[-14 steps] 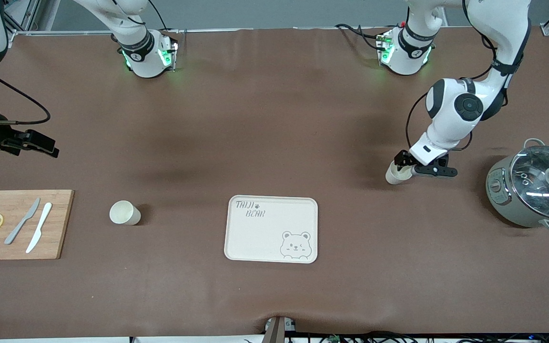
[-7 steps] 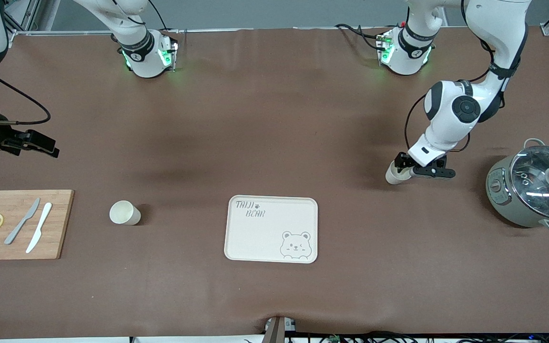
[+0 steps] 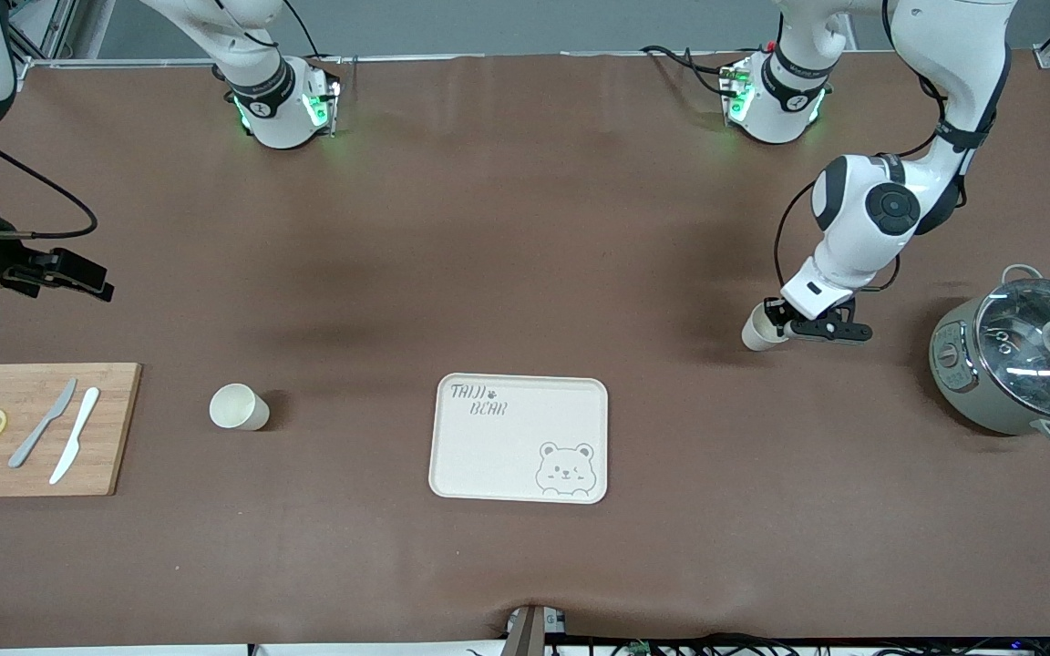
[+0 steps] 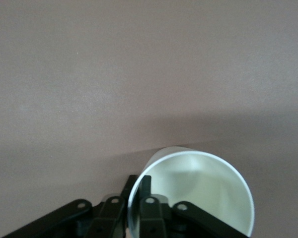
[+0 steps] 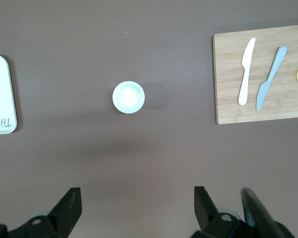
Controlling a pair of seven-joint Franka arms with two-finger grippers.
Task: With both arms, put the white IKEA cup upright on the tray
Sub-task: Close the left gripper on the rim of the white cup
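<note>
Left gripper (image 3: 776, 330) clamped on the rim of one cup (image 3: 759, 333), upright, mouth up; the tray (image 3: 519, 437) lies nearer the camera. Right gripper (image 3: 69, 273), fingers apart, hangs above the table; second cup (image 3: 237, 406) stands upright beside the tray.

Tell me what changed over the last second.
The left gripper, shut on a cup, sank slightly, and the cup shifted a little with it; it hangs over the table between the tray and the pot. The other cup, tray, board and waiting right gripper, open, stayed put.
</note>
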